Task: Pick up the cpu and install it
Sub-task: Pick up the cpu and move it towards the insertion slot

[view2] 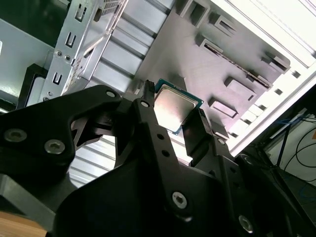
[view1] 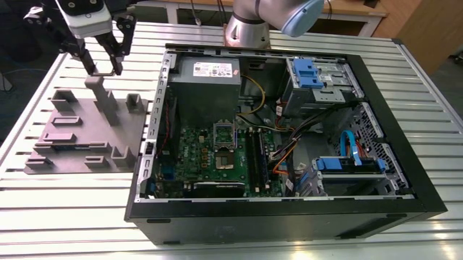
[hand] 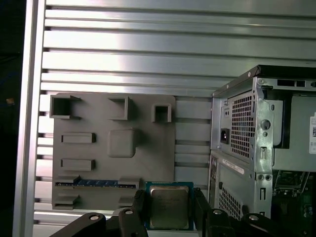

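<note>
The cpu (hand: 169,206), a small square chip with a silver-grey top and a green edge, sits between the two black fingers of my gripper (hand: 169,210), which press on its two opposite sides. In the second wrist view the cpu (view2: 173,109) is likewise clamped in the gripper (view2: 174,114). In the exterior view the gripper (view1: 105,71) hangs at the far left, just above the tall block of the purple-grey tray (view1: 65,157). The green motherboard (view1: 210,162) lies in the open computer case, with its cpu socket (view1: 225,136) near the middle.
The black computer case (view1: 289,216) lies open on the slatted metal table (view1: 65,206), to the exterior view's right of the tray. Inside are a grey power supply box (view1: 206,81), blue drive brackets (view1: 307,73) and loose cables (view1: 289,146). The arm's base (view1: 250,27) stands behind the case.
</note>
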